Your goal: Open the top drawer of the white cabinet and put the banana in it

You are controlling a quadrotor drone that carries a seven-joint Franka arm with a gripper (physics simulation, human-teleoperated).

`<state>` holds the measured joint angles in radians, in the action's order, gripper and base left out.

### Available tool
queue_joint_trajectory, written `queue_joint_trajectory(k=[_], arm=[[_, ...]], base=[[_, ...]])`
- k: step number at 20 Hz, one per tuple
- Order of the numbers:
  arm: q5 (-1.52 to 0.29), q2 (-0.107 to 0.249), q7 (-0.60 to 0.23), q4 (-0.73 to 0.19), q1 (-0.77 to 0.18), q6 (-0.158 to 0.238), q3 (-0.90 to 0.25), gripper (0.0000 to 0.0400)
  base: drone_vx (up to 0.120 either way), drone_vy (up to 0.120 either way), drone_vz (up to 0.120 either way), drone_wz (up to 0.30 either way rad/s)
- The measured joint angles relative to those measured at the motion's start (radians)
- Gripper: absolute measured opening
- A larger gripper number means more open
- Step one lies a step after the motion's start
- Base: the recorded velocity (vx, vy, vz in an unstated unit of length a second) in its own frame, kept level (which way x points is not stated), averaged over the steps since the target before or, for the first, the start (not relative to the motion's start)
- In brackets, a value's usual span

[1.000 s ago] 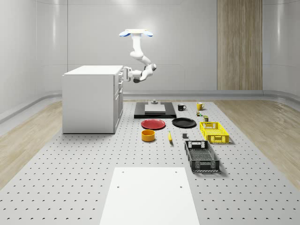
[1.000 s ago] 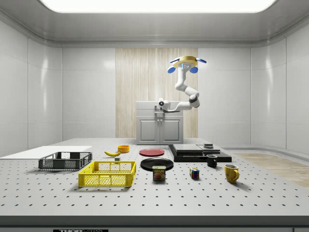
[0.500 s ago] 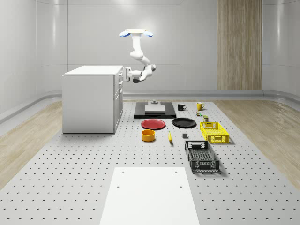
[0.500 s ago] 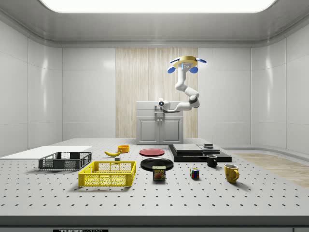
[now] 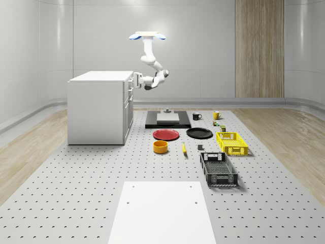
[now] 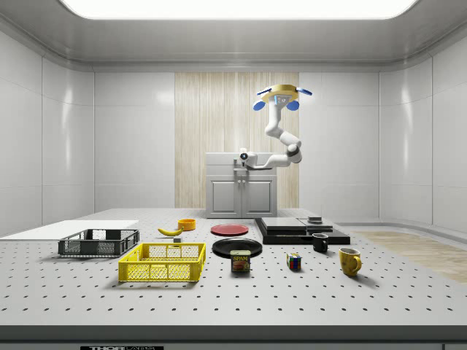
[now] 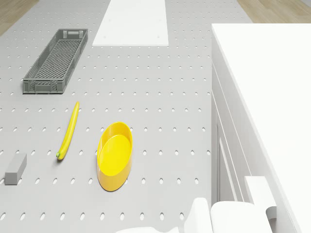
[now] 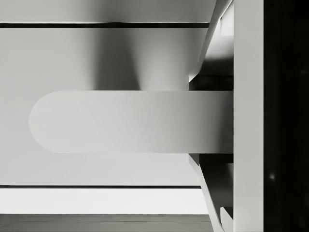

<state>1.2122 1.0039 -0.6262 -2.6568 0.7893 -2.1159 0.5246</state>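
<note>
Your nearest item in the whole-scene view is a white panel lying flat on the perforated desk, well in front of the white cabinet. Beyond it sits a dark grey mesh crate, then a yellow crate, both well off to the cabinet's drawer side. The banana lies on the desk between the grey crate and a yellow bowl, untouched and well apart from the cabinet; in the drone view you see the banana just beside the bowl, with a small grey block near its tip. Farther back are a red plate and a black plate, then a black slab carrying a pale block, then a black mug and a yellow mug.

At the cabinet, your end effector is at the handle on the drawer front, level with the top drawer, which looks closed. The wrist view shows a rounded handle bar running across in front of the drawer face, with one finger beside it; you cannot tell from these pictures how wide the fingers stand or whether they grip the handle.

The drone hovers high in the air, just off the cabinet's drawer side, above the desk, with its arm bent down and back toward the cabinet.
</note>
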Motion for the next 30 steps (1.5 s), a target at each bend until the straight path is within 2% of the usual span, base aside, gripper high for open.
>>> queue_joint_trajectory(k=[8,18,21,23,26,30], arm=[[-0.038,0.013,-0.015,0.001,-0.044,0.053,0.024,0.0113],[-0.142,0.046,-0.051,0.018,-0.113,0.161,0.106,0.0108],[-0.170,0.053,-0.060,0.026,-0.126,0.188,0.131,0.0250],[-0.183,0.056,-0.064,0.031,-0.131,0.199,0.142,0.0309],[-0.196,0.060,-0.068,0.035,-0.134,0.210,0.154,0.0357],[-0.204,0.063,-0.076,0.042,-0.134,0.216,0.160,0.0384]], base=[[0.000,0.000,0.000,0.000],[0.000,0.000,0.000,0.000],[0.000,0.000,0.000,0.000],[0.000,0.000,0.000,0.000],[0.000,0.000,0.000,0.000],[0.000,0.000,0.000,0.000]])
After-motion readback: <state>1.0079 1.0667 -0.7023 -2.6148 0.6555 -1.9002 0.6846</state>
